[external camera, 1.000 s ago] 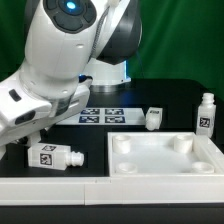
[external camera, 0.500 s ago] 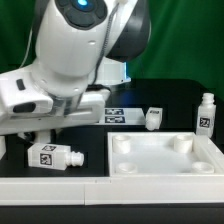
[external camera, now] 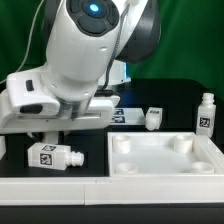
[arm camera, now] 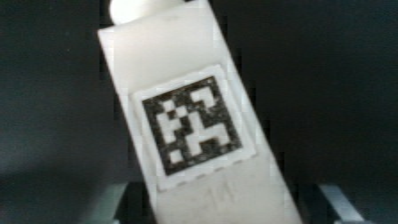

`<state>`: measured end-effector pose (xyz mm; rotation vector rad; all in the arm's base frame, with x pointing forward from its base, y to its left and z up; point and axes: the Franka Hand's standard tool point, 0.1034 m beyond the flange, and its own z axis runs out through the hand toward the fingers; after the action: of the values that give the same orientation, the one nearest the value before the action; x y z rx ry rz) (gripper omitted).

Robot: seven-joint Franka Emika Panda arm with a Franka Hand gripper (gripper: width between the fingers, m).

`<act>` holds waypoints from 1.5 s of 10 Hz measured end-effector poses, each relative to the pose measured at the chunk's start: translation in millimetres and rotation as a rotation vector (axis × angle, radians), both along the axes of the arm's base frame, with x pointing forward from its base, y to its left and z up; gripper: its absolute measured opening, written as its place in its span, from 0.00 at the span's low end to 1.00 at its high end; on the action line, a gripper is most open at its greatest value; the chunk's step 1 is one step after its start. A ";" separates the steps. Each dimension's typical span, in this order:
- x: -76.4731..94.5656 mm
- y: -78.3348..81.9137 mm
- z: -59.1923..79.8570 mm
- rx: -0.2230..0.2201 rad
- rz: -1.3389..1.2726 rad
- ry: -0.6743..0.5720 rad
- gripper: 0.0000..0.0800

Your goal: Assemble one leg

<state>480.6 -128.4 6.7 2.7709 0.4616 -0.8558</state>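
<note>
One leg (external camera: pixel 52 156) lies on its side on the black table (external camera: pixel 95 148), beneath the arm (external camera: pixel 80 60). It is near the exterior view's left edge. In the wrist view we see another leg's blocky white plastic body (arm camera: pixel 187 110) with a black-and-white square tag. The narrower round end points away. The gripper (arm camera: pixel 222 205) holds it, jaws closed on either side of the body. Just beside it to the exterior view's right sits the white tabletop (external camera: pixel 160 169), a raised-rim tray with round bosses moulded inside. Behind the tabletop a third leg (external camera: pixel 153 118) lies by the marker board (external camera: pixel 128 117), and a fourth leg (external camera: pixel 206 113) stands upright.
</note>
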 end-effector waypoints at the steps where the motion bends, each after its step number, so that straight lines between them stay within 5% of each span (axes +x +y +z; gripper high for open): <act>1: -1.1 0.6 0.2 -0.012 -0.025 -0.003 0.40; 3: -15.6 8.1 0.5 -0.076 -0.248 0.006 0.40; 9: -25.4 8.6 0.0 -0.070 -0.346 0.054 0.40; 12: -43.3 14.6 5.9 -0.122 -0.502 0.128 0.40; 15: -43.7 17.4 12.1 -0.105 -0.636 0.149 0.40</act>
<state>436.8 -111.1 18.8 2.7827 -0.4670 -1.1701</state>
